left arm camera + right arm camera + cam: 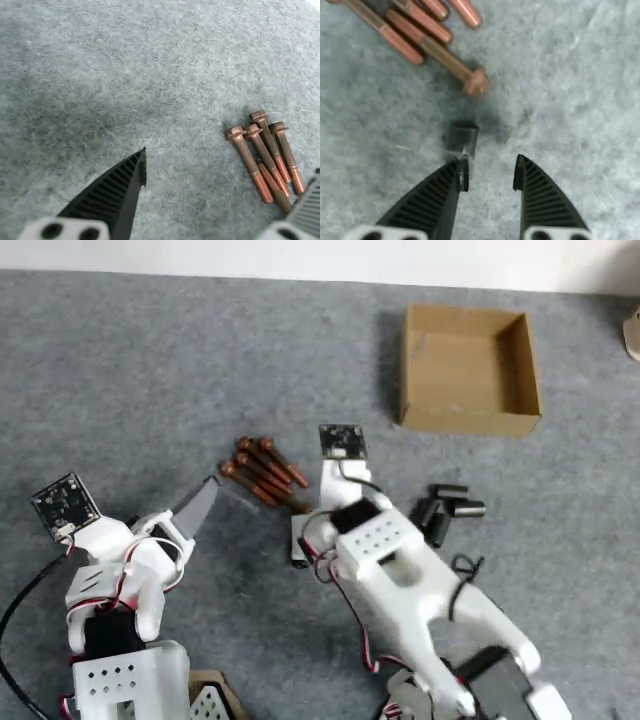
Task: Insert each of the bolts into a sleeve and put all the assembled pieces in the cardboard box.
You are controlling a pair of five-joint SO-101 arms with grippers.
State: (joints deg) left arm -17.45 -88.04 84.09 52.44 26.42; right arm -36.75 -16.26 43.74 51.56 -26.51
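Sleeve [461, 139], black one, lying just ahead of one fingertip of the right gripper [490, 175], off-centre from its spread jaws. Long axis roughly along the reach, hard to say. Nearest bolt [445, 57] just beyond, hex head toward the sleeve. Probably needs a small sideways nudge before closing. Left gripper [230, 165] gaping wide near the bolt pile [265, 155], farther from the sleeve.

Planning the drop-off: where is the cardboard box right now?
In the high view the cardboard box sits at the far right, beyond the black sleeves and right of the copper bolts.
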